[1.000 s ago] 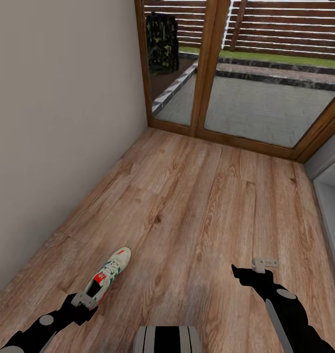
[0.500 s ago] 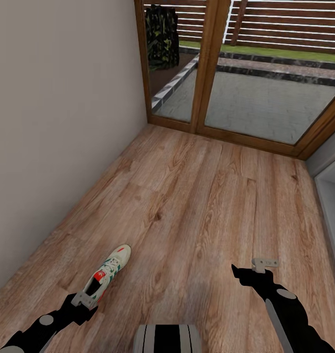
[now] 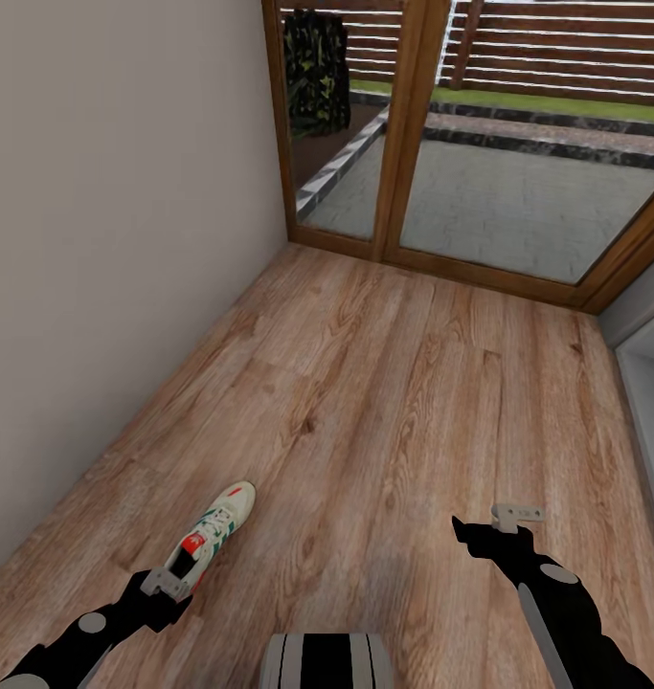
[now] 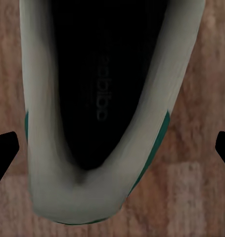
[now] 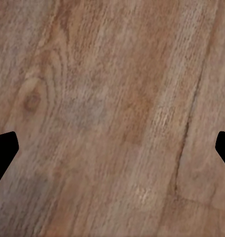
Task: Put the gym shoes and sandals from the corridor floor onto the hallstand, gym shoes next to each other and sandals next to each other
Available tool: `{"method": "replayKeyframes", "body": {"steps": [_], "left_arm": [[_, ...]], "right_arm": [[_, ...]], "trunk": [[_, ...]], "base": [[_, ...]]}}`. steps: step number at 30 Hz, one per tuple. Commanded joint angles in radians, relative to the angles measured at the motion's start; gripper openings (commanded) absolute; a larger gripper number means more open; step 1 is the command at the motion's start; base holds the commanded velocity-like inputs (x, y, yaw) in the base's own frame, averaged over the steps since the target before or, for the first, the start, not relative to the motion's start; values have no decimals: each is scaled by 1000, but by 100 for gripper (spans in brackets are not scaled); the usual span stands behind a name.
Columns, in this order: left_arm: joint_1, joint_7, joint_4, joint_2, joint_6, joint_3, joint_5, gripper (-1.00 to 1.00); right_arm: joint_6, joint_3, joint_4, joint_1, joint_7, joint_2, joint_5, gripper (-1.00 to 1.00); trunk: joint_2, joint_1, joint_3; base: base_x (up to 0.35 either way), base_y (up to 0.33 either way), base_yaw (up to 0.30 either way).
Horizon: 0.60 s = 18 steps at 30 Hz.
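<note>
Over the last second little changed: the left gripper [image 3: 164, 581] stayed poised at the heel of the gym shoe [image 3: 209, 537] on the corridor floor [image 3: 384, 402], fingers wide astride it, grasp pending; right gripper [image 3: 516, 514] likewise spread, empty.

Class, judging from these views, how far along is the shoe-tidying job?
Nothing looks done. One gym shoe lies on the corridor floor. In hand: the left claw is at its heel, fingers open either side, not yet gripping. The right claw is open over bare planks. All placing remains.
</note>
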Motion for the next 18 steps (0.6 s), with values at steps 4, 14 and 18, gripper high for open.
{"method": "replayKeyframes", "body": {"steps": [4,14,18], "left_arm": [[0,-1,0,-1,-5,0,-6,100],[0,1,0,-5,-5,0,-6,100],[0,3,0,-5,-5,0,-6,100]], "right_arm": [[5,-1,-1,0,0,0,-9,100],[5,-1,-1,0,0,0,-9,100],[5,-1,-1,0,0,0,-9,100]], "trunk": [[0,0,-1],[0,0,-1],[0,0,-1]], "base": [[16,0,0],[28,0,0],[51,0,0]]}}
